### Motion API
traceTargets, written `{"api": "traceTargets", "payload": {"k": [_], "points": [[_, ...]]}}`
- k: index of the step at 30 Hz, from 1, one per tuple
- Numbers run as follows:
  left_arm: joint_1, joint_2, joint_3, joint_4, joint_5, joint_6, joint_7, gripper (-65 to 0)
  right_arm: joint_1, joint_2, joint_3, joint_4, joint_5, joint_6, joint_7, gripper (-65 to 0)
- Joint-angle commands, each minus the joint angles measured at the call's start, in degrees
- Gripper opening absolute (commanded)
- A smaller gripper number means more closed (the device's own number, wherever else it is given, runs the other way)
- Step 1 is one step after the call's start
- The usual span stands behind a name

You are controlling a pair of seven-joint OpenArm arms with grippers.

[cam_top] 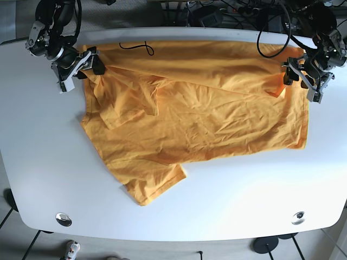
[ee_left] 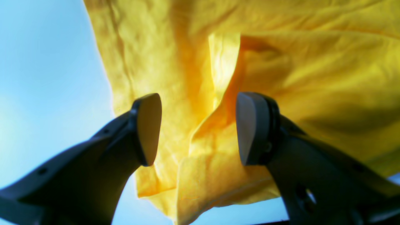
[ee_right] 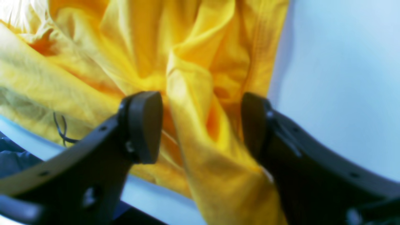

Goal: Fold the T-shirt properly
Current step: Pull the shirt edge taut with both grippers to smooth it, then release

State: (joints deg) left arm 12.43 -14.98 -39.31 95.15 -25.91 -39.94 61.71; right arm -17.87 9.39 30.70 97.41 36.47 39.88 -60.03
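T-shirt (cam_top: 200, 108): spread across the far half of the table (cam_top: 54, 179), one sleeve reaching toward the near edge.
Left gripper (cam_top: 291, 75): at the shirt's right edge in the base view, fabric between its jaws.
Right gripper (cam_top: 91, 60): at the shirt's far left corner, fabric between its jaws.
Cable (cam_top: 138, 47): on the shirt's far edge.

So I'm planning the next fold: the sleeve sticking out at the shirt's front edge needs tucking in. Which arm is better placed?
Right, probably. The right gripper sits at the T-shirt's far corner on the sleeve's side of the table; the left gripper is at the opposite end. Both are open over fabric folds.
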Motion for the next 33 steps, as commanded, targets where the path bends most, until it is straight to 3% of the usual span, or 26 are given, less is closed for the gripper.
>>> {"api": "traceTargets", "payload": {"k": [1,4,17,22,24,28,33], "points": [[-0.43,-1.15,-1.35,0.19,-0.77,-0.06,-0.92,-30.4,0.24,0.77,0.29,1.10,1.29,0.12,1.17,-41.7],[-0.51,-0.89,-2.23,0.10,-0.77,-0.06,-2.77,-30.1,0.24,0.85,0.29,1.10,1.29,0.12,1.17,-63.7],[-6.40,-0.97,6.47,-7.55,-0.77,-0.06,-5.49,-29.9,0.42,0.77,0.38,1.10,0.94,0.12,1.26,-62.9],[-6.49,-1.06,6.91,-9.92,-0.77,-0.06,-5.58,-30.6,0.42,0.77,0.73,0.92,0.85,0.12,1.44,-62.9],[-6.49,-1.15,6.91,-9.92,-0.77,-0.06,-5.67,-35.8,0.42,0.85,0.73,0.75,0.85,0.12,1.52,-62.9],[-6.58,-1.24,6.74,-9.48,-0.86,-0.06,-5.76,-65.0,0.51,0.85,0.73,0.75,0.85,0.12,1.52,-63.3],[-6.14,-0.89,3.05,-0.52,-1.03,-0.06,-5.23,-65.0,0.68,1.12,0.73,1.10,0.94,0.12,1.52,-63.4]]}}
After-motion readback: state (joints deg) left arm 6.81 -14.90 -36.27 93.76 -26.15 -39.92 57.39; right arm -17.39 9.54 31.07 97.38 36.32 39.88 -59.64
